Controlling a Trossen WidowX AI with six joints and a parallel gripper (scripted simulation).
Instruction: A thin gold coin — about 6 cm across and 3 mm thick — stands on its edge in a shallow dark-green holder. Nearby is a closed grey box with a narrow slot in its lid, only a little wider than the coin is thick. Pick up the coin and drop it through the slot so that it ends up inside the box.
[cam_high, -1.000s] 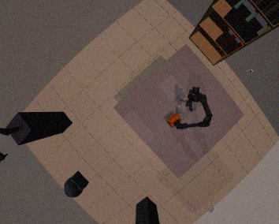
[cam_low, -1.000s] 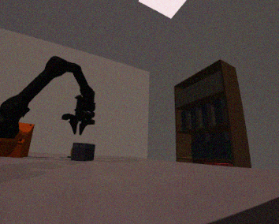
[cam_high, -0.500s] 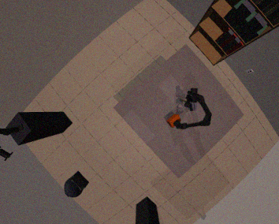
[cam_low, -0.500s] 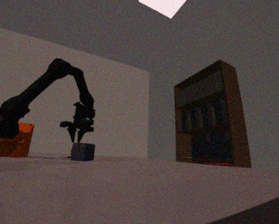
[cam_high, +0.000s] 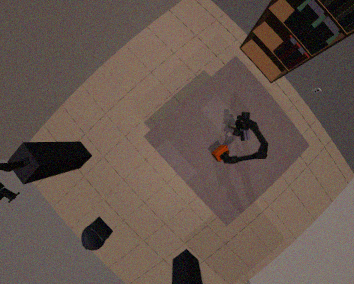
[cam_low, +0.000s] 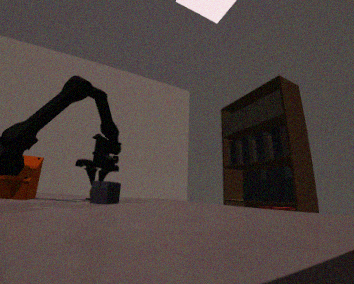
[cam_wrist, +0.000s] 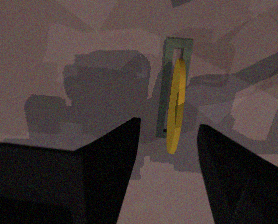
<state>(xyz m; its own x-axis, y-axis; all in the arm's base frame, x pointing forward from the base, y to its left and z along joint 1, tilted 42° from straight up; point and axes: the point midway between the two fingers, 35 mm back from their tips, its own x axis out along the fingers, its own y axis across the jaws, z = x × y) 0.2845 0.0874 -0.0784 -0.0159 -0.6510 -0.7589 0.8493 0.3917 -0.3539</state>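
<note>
Grey table (cam_high: 270, 145), green holder (cam_wrist: 175, 50), grey box (cam_low: 105, 192)

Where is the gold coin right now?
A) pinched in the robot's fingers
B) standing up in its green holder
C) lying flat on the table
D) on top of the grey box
B: in the wrist view the gold coin stands on edge in the green holder, with the open gripper apart from it.
</note>
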